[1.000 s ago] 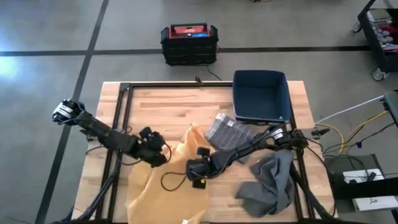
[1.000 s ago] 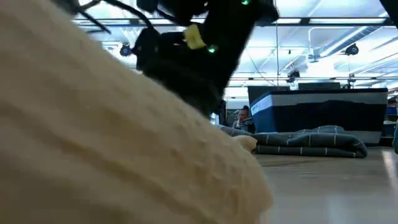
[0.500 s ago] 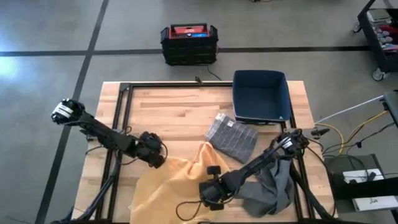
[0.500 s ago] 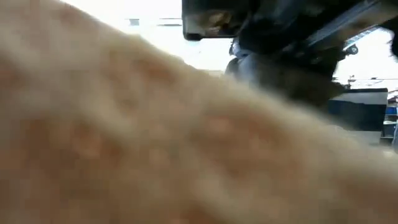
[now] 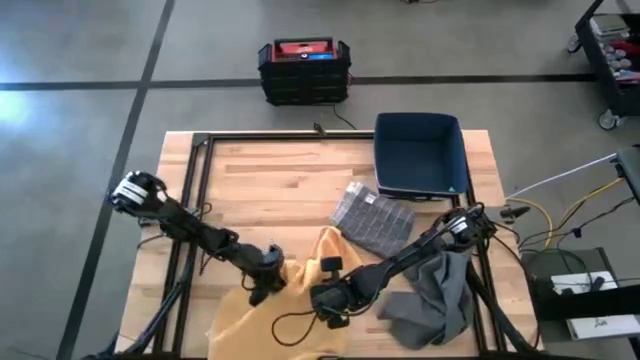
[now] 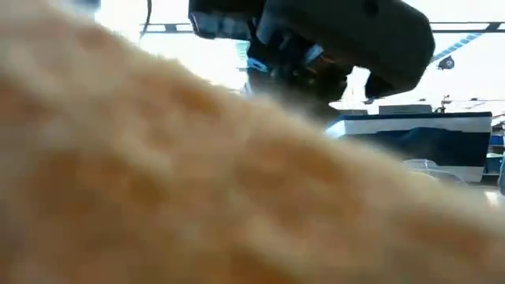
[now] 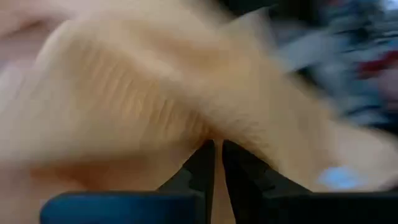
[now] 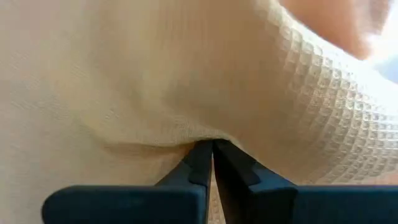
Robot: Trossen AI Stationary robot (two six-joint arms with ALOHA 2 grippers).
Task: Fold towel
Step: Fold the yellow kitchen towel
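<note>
A yellow waffle towel (image 5: 240, 312) lies rumpled on the wooden table near its near edge, and its cloth fills the low view (image 6: 158, 181). My left gripper (image 5: 266, 286) is shut on its left part. My right gripper (image 5: 326, 298) is shut on its right part, where a peak of cloth (image 5: 325, 245) stands up beside it. Both arms reach low over the towel. My left gripper pinches a raised fold of the yellow towel (image 7: 205, 134) between its two shut fingers; how many layers cannot be told. The cloth bulges up around the fingertips, and the rest lies slack on the table. My right gripper pinches a gathered pucker of the towel (image 8: 208, 138) between its two shut fingers. Creases run out from the pinch point. The rest of the cloth lies on the table around it.
A folded grey checked towel (image 5: 372, 220) lies at the centre right, a crumpled dark grey towel (image 5: 435, 295) at the near right. A blue bin (image 5: 420, 155) stands at the far right. Bare wood (image 5: 270, 180) spans the far left. A black crate (image 5: 303, 70) sits on the floor.
My left gripper has gone toward the near edge and a little right, onto the towel. My right gripper has swung toward the near edge, then come back a little to the left. The towel's far part has been drawn nearer, and the towel is more bunched.
</note>
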